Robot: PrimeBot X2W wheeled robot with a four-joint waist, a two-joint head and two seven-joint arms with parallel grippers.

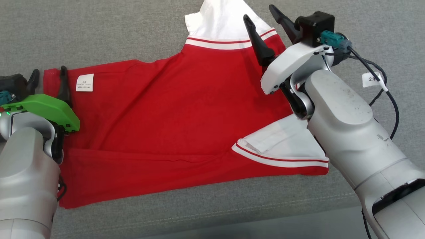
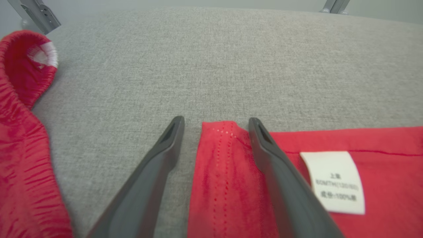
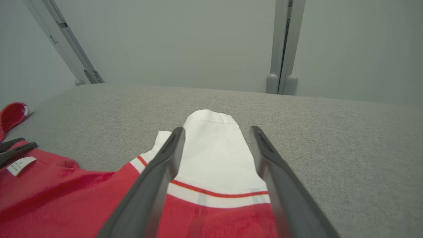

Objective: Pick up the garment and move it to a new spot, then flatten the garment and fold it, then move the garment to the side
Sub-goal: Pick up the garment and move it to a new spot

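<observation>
Left end effector point(image 1: 49, 70) spread, straddling garment point(image 1: 172, 116) hem corner; right end effector point(image 1: 259, 11) spread over white sleeve point(image 1: 219, 16); grey cushion point(image 1: 99, 30) beyond.

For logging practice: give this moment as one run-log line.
garment: laid out | left gripper: open, straddling hem corner | right gripper: open over sleeve
</observation>
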